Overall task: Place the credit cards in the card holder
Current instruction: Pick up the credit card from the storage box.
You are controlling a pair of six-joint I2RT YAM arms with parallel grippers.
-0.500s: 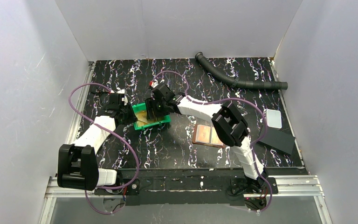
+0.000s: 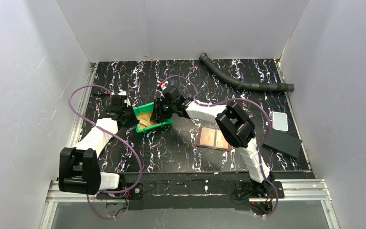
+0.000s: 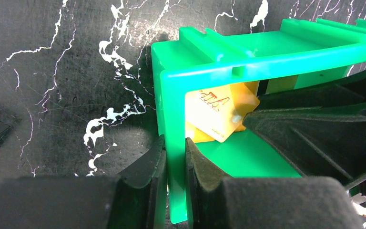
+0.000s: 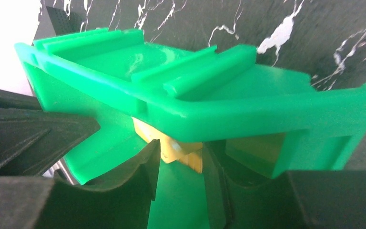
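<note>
Your L gripper (image 3: 175,143) is pinched narrow on the green bin (image 3: 267,47) wall. The R gripper (image 4: 180,151), part-open inside it, straddles a corner of the yellow credit cards (image 3: 219,112), and you can't tell if it's gripping. The card's reddish print is unreadable; only your top view shows the card holder (image 2: 213,139), open flat, apart from the bin.

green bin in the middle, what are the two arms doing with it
The left gripper is pinching the bin's wall, holding it in place. The right gripper is down inside the bin, straddling a yellow card; whether it grips it yet isn't clear. The card holder lies open to the bin's right, with no card going into it yet.
</note>
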